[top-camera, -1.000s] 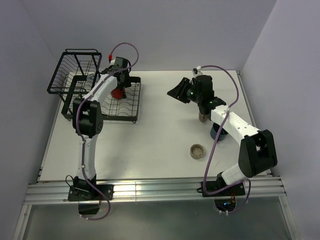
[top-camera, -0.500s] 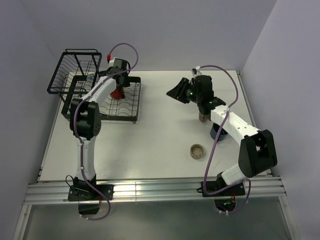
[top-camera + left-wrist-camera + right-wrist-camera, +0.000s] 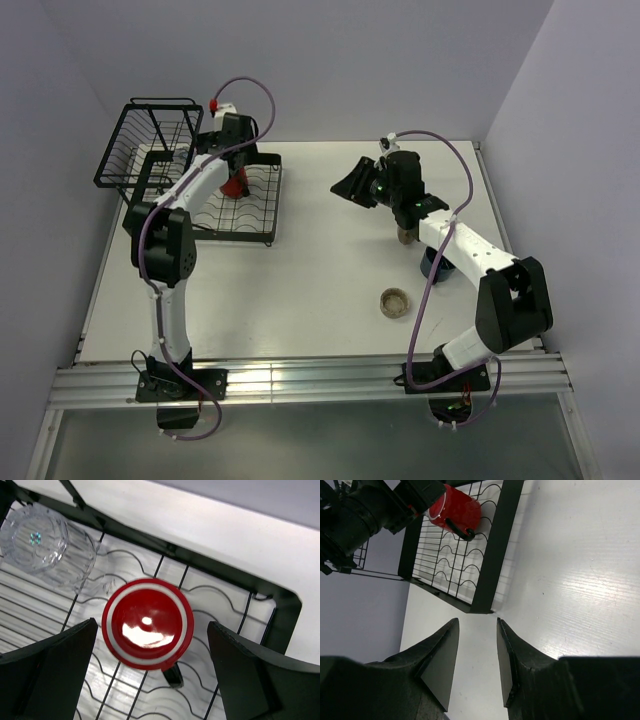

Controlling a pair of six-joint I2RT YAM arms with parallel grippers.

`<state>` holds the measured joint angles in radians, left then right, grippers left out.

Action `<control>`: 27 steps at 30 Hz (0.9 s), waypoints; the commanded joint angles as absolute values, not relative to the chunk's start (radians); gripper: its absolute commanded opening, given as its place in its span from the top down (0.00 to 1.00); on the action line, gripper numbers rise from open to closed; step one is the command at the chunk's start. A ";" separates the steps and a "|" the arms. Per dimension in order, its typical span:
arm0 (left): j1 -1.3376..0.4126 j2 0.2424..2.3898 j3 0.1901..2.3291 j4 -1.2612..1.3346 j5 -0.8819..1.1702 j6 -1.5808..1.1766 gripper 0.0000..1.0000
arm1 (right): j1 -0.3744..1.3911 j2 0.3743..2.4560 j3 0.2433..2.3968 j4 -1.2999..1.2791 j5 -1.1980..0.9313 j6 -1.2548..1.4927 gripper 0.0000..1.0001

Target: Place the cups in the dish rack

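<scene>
On the dish rack point(image 3: 225, 571) sit a red mug point(image 3: 147, 624) and glass point(image 3: 45, 545).

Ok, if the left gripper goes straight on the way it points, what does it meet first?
The left gripper would most likely meet the red mug, centred between its open fingers on the dish rack. The clear glass lies off to the side of that line. The gap above the mug is unclear.

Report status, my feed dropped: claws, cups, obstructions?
Left claw open over red mug on dish rack, clear glass beside it. Right claw open, empty. Beige cup, tan cup, blue mug on table. Nothing in the way.
</scene>
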<state>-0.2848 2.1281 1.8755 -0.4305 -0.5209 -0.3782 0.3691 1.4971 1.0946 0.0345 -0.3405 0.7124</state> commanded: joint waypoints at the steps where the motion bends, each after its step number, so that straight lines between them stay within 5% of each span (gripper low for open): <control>1: -0.311 2.033 1.827 -0.374 -0.525 -0.374 0.01 | 0.379 1.499 1.149 0.048 -0.331 0.692 0.56; 11: -0.382 1.951 1.672 -0.318 -0.508 -0.402 0.03 | 0.380 1.500 1.143 0.046 -0.325 0.687 0.57; 14: -0.396 1.954 1.660 -0.316 -0.476 -0.416 0.11 | 0.380 1.499 1.141 0.043 -0.316 0.687 0.57; 20: -0.407 2.006 1.669 -0.317 -0.402 -0.436 0.49 | 0.380 1.494 1.135 0.046 -0.311 0.686 0.58; 27: -0.407 2.091 1.744 -0.348 -0.354 -0.431 0.68 | 0.380 1.491 1.129 0.046 -0.305 0.684 0.58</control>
